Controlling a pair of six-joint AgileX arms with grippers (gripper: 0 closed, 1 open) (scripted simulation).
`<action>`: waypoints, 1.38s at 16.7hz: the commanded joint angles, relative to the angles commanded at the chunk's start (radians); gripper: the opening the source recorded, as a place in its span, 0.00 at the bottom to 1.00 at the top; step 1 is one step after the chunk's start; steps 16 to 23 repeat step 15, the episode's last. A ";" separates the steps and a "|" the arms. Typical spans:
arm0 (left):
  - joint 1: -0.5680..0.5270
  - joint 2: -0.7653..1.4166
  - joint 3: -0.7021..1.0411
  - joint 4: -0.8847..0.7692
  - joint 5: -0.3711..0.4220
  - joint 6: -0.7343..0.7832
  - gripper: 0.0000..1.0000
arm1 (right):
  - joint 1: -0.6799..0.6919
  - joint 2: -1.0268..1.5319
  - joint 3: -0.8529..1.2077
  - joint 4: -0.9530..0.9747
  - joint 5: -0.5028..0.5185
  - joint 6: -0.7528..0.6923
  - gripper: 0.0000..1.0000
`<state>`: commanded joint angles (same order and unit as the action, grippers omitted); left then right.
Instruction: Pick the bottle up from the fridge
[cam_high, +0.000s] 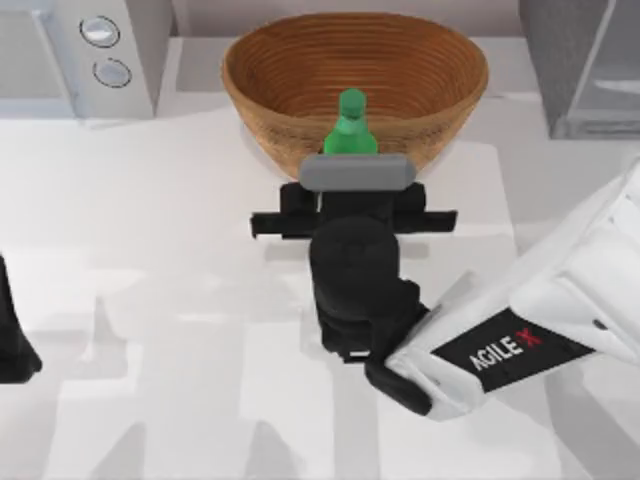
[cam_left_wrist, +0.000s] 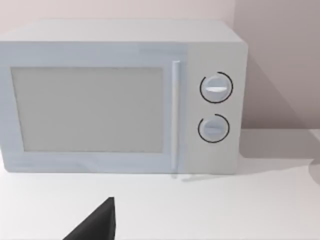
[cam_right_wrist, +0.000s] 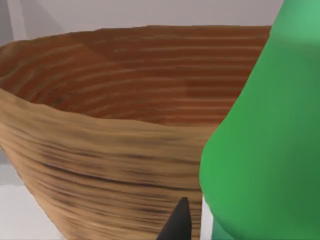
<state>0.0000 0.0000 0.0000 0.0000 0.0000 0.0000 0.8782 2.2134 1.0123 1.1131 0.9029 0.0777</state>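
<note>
The small bright green bottle (cam_high: 350, 124) stands upright just over the near rim of the woven basket (cam_high: 300, 70). My right gripper (cam_high: 351, 172) is shut on the bottle's lower part, under the grey block of its wrist. In the right wrist view the bottle (cam_right_wrist: 265, 145) looms very close beside one dark fingertip (cam_right_wrist: 178, 222), with the basket wall (cam_right_wrist: 100, 155) right behind. The fridge (cam_high: 556, 60), dark grey with a pale door panel, stands at the table's back right corner, apart from the bottle. My left gripper (cam_high: 12, 345) is parked at the left edge of the table.
A white box with two round knobs (cam_high: 110, 45) stands at the back left, and it faces the left wrist camera (cam_left_wrist: 125, 100). The right arm's white forearm (cam_high: 540, 320) stretches across the front right of the white table (cam_high: 150, 300).
</note>
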 joint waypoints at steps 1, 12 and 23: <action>0.000 0.000 0.000 0.000 0.000 0.000 1.00 | 0.000 0.000 0.000 0.000 0.000 0.000 0.38; 0.000 0.000 0.000 0.000 0.000 0.000 1.00 | 0.000 0.000 0.000 0.000 0.000 0.000 1.00; 0.000 0.000 0.000 0.000 0.000 0.000 1.00 | 0.000 0.000 0.000 0.000 0.000 0.000 1.00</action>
